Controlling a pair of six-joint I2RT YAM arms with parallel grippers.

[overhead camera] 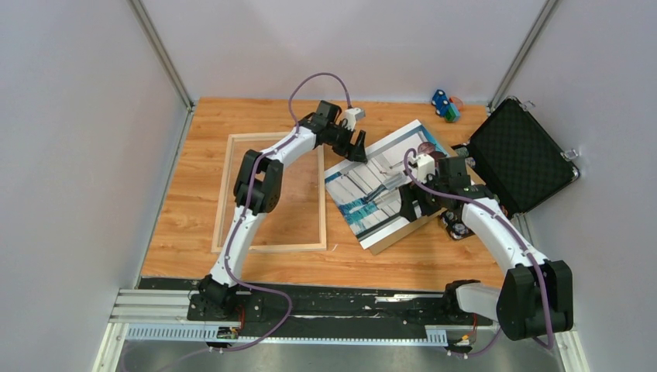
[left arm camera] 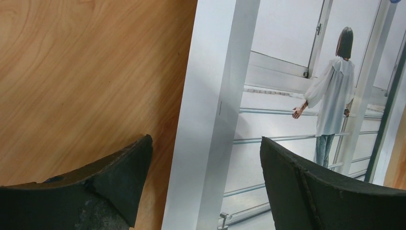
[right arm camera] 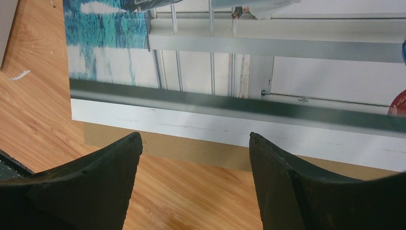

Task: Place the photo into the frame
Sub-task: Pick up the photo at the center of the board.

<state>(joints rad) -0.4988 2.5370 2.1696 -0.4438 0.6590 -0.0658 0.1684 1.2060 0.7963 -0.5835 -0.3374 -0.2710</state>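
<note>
On the wooden bench [overhead camera: 403,267], the pale frame [overhead camera: 271,247] lies flat at left. The photo [overhead camera: 356,186] lies askew just right of it on a brown board [right arm camera: 191,146]. The left tool [left arm camera: 206,143], fingers apart, straddles the photo's far-left edge. The right tool [right arm camera: 196,139], also apart, hangs over its near edge.

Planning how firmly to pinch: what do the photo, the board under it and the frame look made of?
The photo: thin paper print, smooth, with a faint sheen on its white border. The board beneath it: plain brown and matte, probably cardboard or fibreboard. The frame: pale tan, apparently light unpainted wood.
</note>
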